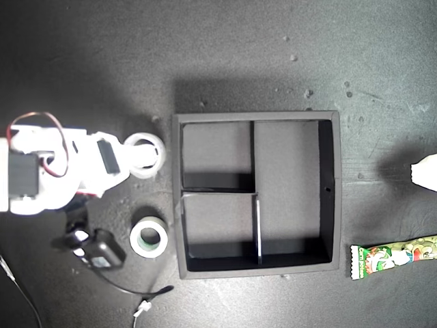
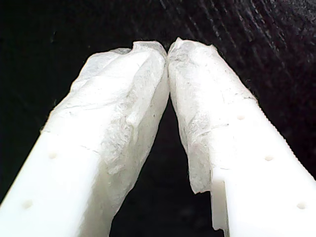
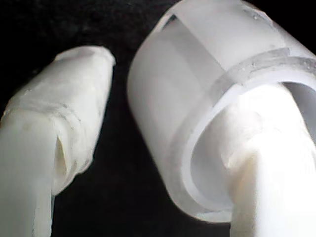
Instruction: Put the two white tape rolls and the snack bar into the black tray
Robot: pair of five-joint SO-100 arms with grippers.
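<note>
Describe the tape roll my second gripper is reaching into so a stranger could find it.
In the exterior view, start at the black tray. Outside its left wall lie two white rolls; it's the upper tape roll, with one finger through its plain hole. The lower roll has a greenish core.

The worktop (image 1: 82, 55) is dark and matte, with pale specks. Resting directly on it: the black tray (image 1: 329, 191) at centre, two white tape rolls (image 1: 149, 237) (image 1: 145, 155) just beside the tray toward the exterior view's left, and the snack bar (image 1: 394, 256) at the exterior view's lower right.

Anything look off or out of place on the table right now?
Nothing spilled or damaged. The black tray sits square and holds nothing. One oddity: my second gripper has one jaw threaded through the plain tape roll, the other outside it and apart. The snack bar runs off the exterior view's right.
</note>
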